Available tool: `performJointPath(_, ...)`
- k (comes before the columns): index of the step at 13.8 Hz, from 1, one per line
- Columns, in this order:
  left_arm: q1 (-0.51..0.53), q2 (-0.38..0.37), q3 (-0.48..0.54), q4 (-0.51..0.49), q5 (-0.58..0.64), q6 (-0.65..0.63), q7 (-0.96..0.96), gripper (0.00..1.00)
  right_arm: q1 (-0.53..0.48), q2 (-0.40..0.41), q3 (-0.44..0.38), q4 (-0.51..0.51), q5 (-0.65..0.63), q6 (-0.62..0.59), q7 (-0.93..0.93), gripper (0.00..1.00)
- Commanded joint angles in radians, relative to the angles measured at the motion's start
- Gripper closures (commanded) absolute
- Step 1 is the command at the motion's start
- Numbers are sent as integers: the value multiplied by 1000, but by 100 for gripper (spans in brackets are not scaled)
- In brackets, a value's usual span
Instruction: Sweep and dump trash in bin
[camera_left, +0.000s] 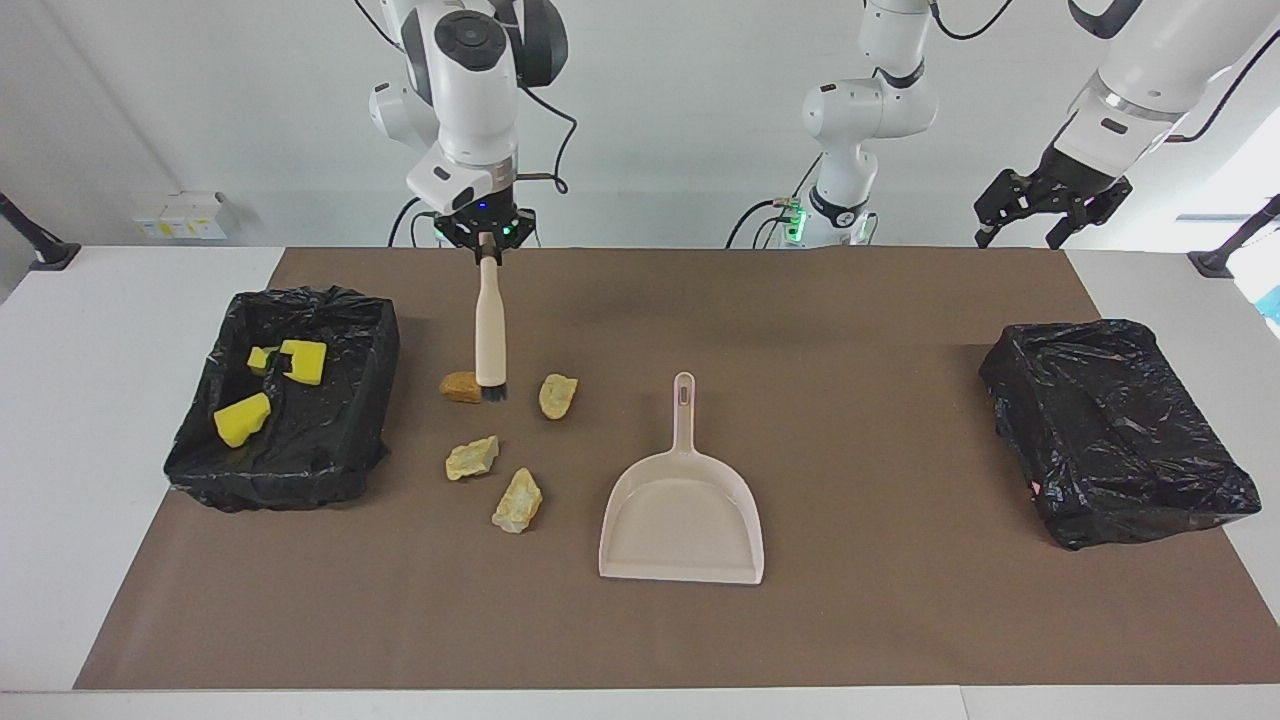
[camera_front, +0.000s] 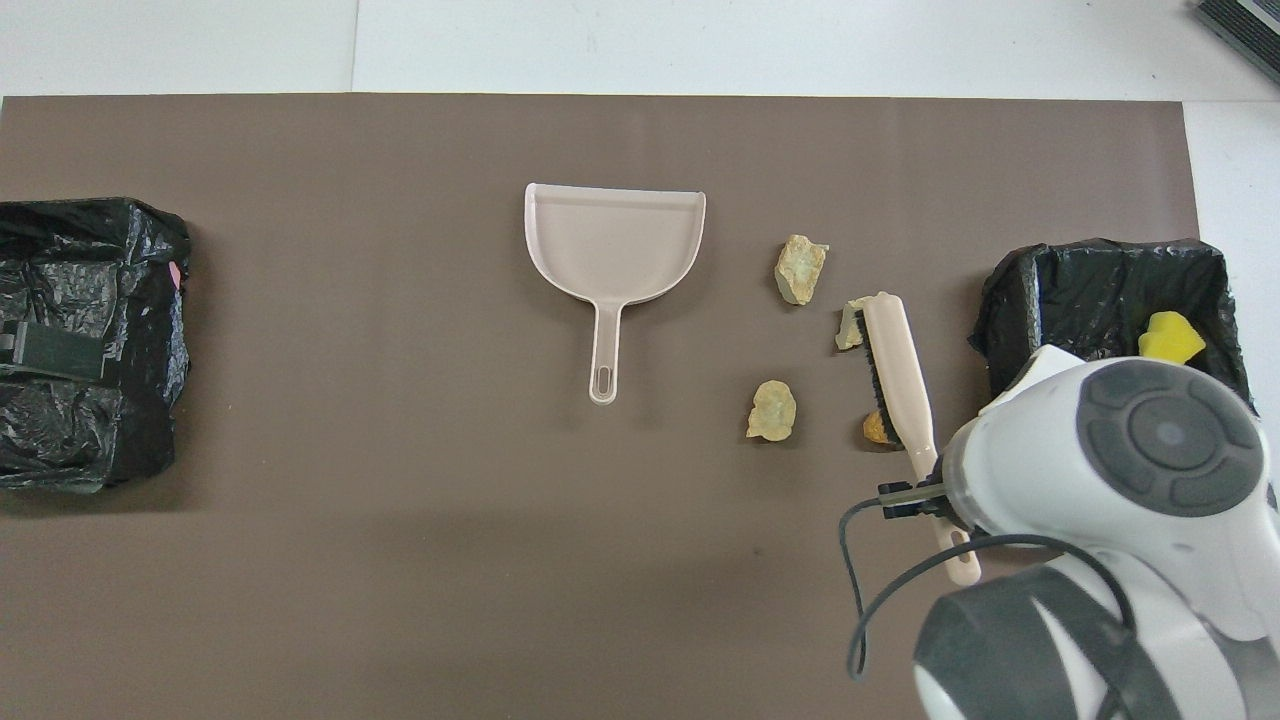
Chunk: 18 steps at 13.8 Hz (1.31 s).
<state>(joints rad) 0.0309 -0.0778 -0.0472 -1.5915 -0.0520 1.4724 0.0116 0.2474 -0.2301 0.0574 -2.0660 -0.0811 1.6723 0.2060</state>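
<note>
My right gripper (camera_left: 485, 238) is shut on the handle of a beige brush (camera_left: 490, 330) held nearly level, pointing away from the robots, its dark bristles (camera_left: 493, 393) in the air well above the lumps. Several trash lumps lie on the brown mat: an orange-brown one, a tan one (camera_left: 557, 395) beside it, and two more (camera_left: 471, 458) (camera_left: 517, 500) farther from the robots. In the overhead view the brush (camera_front: 897, 365) covers part of two lumps (camera_front: 850, 325) (camera_front: 873, 430). The pale dustpan (camera_left: 682, 510) lies flat mid-table. Three yellow chunks (camera_left: 302, 360) (camera_left: 242, 418) (camera_left: 260, 360) sit in the black-lined bin (camera_left: 285, 470). My left gripper (camera_left: 1018, 238) waits open, raised.
A second black-lined bin (camera_left: 1115, 430) stands at the left arm's end of the mat. In the overhead view the right arm covers much of the bin (camera_front: 1100, 290) with the yellow chunks. The mat (camera_left: 880, 330) lies bare between the dustpan and the second bin.
</note>
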Motion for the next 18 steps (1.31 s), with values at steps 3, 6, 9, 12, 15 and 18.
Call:
performJointPath(3, 7, -16, -6, -15, 15, 6, 1, 0, -258, -18, 5, -54, 17, 38, -305, 100)
performJointPath(6, 7, -17, -6, -16, 15, 6, 1, 0, -300, -18, 4, -89, 17, 86, -344, 100)
performJointPath(9, 9, -17, -6, -16, 15, 6, 2, 0, -330, -12, 4, -124, 15, 138, -344, 100)
performJointPath(12, 7, -17, -6, -16, 15, 6, 2, 0, -330, -8, 5, -183, 15, 213, -336, 100)
performJointPath(15, 7, -17, -6, -16, 15, 6, 2, 0, -315, 38, 7, -184, 15, 288, -329, 100)
performJointPath(18, 9, -16, -6, -16, 15, 6, 1, 0, -293, 84, 7, -183, 15, 358, -326, 100)
